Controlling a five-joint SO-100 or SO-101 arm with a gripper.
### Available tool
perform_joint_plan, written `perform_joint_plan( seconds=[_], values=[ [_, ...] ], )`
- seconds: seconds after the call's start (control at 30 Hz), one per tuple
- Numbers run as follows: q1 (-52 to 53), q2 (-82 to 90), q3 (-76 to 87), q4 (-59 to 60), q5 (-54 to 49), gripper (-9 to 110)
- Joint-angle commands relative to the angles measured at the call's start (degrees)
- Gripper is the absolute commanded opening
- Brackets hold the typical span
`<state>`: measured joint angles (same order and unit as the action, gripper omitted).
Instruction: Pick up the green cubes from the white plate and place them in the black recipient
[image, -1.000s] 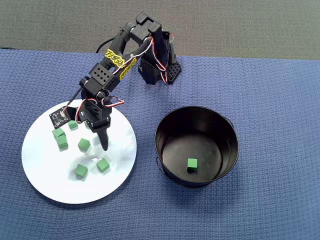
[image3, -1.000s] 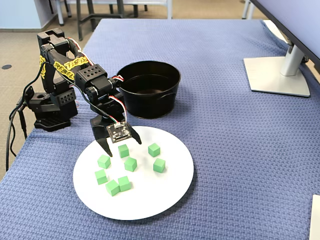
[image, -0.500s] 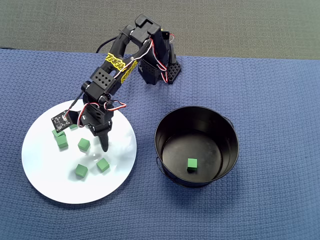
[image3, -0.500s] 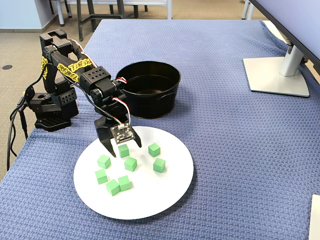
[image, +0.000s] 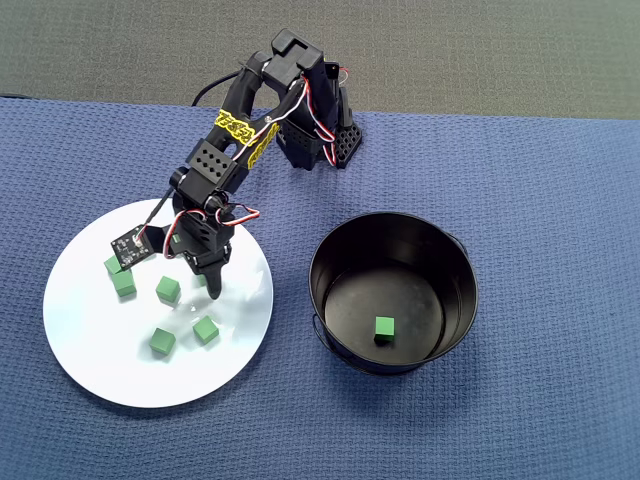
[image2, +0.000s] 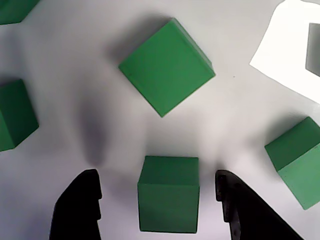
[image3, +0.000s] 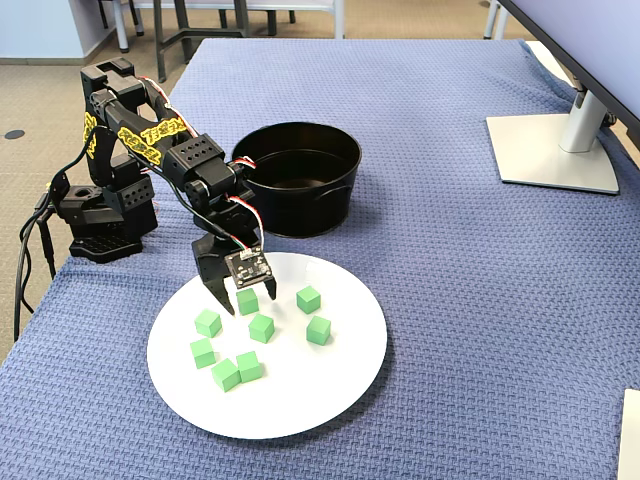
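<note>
The bench (image3: 450, 250) wears a blue woven cloth, and on it sit the two big players: the white plate (image3: 300, 400) in front and the black recipient (image3: 300, 205) just behind it, close but apart. In the overhead view the black recipient (image: 455, 290) already holds one green cube (image: 384, 328) on its floor.

The arm (image3: 150, 140) reaches down over the plate's near-arm edge, and the tool (image3: 243, 302) hangs low with its jaws partly open, nothing held yet. The wrist view tells it best: the tool (image2: 157, 192) has one cube (image2: 168, 200) sitting squarely between its two dark fingertips (image2: 82, 200), with clear gaps on both sides.

Count on the plate in the fixed view: eight green cubes, the targeted one (image3: 247, 301) under the tool, two to its right, one just below it, four in a loose group toward the front left. With the one in the pot, nine cubes are visible in all.

These cubes look light, stiff and matte, so I judge they should take a firm pinch without crushing or slipping. The best hold is on two opposite flat faces, and this cube is already lined up square to the jaws. The neighbour ahead (image2: 166, 74) lies turned at an angle, well clear of the grasp.
</note>
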<state>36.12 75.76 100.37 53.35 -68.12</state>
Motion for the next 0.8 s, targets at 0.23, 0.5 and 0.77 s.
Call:
perform_joint_plan(
  seconds=[0.23, 0.5, 0.77],
  values=[
    [-0.97, 3.43, -0.7, -1.76, 1.85, 0],
    [-0.62, 5.19, -1.41, -1.05, 4.13, 0],
    [-0.79, 17.75, -6.42, 13.71, 10.37, 0]
  ],
)
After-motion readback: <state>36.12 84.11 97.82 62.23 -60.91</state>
